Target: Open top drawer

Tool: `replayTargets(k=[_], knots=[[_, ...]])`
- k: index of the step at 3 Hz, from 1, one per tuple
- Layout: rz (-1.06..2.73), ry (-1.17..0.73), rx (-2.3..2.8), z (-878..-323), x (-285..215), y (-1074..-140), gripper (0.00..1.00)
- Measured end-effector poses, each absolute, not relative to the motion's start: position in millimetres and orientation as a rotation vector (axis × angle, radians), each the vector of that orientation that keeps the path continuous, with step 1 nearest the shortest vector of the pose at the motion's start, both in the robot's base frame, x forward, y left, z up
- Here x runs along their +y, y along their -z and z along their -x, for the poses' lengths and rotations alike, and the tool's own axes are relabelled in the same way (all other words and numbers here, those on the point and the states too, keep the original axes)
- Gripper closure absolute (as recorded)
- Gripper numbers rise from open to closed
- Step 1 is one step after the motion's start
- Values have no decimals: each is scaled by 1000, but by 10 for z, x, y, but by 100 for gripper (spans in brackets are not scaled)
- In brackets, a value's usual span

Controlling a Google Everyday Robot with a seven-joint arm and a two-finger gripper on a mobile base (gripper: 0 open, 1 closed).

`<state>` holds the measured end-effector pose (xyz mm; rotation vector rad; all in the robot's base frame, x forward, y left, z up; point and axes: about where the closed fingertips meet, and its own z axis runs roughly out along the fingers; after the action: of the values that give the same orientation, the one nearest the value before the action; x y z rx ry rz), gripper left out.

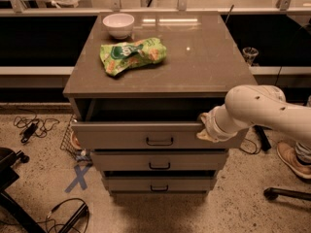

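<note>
Top drawer [116, 139] is partly pulled out beneath the cabinet top [204, 67], with its dark bar handle [160, 141] at centre front. Gripper [205, 129] is at the drawer front's upper right edge; whether it grips cannot be told. On top: green snack bag [132, 56], print unreadable; white bowl [119, 24] behind it.

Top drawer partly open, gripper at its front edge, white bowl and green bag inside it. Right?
Not quite. The camera view shows the white bowl and green bag on the cabinet top, not inside the drawer. The top drawer is partly open, with the gripper at its front edge.
</note>
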<state>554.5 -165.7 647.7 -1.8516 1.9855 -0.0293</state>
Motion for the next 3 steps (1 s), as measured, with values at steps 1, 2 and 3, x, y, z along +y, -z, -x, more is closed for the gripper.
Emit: replayTargets(k=[1, 2, 3], knots=[[1852, 29, 1986, -5544, -1657, -6552, 100], [1851, 29, 1986, -5543, -1657, -6597, 100], [1852, 29, 1986, -5541, -1657, -6612, 100]])
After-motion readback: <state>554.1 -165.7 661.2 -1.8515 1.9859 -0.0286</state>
